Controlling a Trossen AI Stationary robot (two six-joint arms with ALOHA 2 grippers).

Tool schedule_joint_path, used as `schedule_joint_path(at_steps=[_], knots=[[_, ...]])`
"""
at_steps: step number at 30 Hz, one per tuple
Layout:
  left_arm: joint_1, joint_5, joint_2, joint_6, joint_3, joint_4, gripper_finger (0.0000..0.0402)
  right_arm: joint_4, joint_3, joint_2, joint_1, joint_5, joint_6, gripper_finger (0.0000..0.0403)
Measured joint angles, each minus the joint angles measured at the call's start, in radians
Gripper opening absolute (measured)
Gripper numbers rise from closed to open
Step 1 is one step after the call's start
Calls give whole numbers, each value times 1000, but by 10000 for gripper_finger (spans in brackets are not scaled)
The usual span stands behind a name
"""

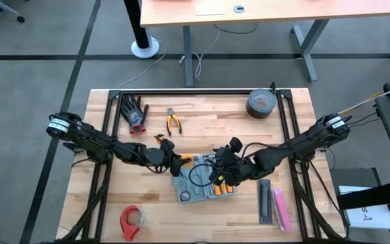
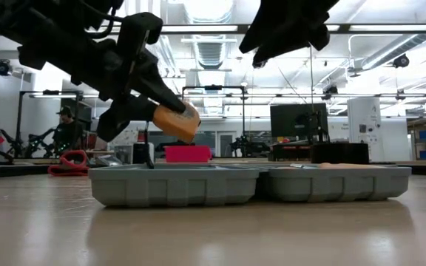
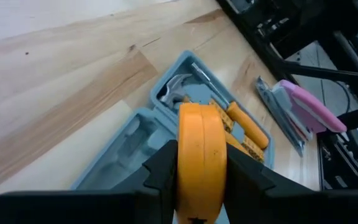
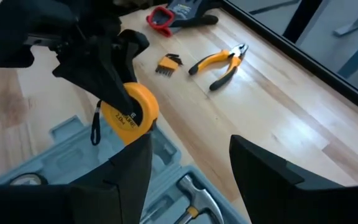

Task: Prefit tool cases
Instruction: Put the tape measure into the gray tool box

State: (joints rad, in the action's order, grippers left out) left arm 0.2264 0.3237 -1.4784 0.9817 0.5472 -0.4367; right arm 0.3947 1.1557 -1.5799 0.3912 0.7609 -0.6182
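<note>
Left gripper (image 4: pixel 120 102) clamped on a yellow tape measure (image 4: pixel 131 113), hanging above the open tool case (image 1: pixel 202 179) on the table (image 1: pixel 202 115). Right gripper (image 4: pixel 188 165) partly open and empty, hovering just beside, over the same tray. Judged mid-placement. Next: lower straight down into the matching recess beneath the jaws, then release. Hammer (image 3: pixel 176 87) already seated in the tray.

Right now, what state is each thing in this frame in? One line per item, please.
tool case: open, lying flat on the table.
tape measure: held above the case by the left gripper.
hammer: seated in the case tray.
right gripper: open, empty, above the case.
pliers: loose on the table, jaws shut.
gloves: lying flat on the table.
duct tape roll: flat on the table.
</note>
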Motion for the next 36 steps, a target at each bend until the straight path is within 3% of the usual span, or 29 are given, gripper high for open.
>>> schedule_joint_path(at_steps=[13, 22, 27, 33, 36], knots=[[6, 14, 0, 6, 0, 41, 95, -11, 0, 0, 2, 2, -3, 194], [6, 58, 0, -126, 0, -150, 95, -12, 0, 0, 6, 0, -13, 195], [15, 95, 0, -217, 0, -172, 94, -12, 0, 0, 7, 0, -18, 195], [17, 121, -89, -224, 0, -200, 96, -12, 0, 0, 10, 0, -18, 195], [19, 94, -171, -204, 0, -306, 96, -12, 0, 0, 10, 0, -18, 194]])
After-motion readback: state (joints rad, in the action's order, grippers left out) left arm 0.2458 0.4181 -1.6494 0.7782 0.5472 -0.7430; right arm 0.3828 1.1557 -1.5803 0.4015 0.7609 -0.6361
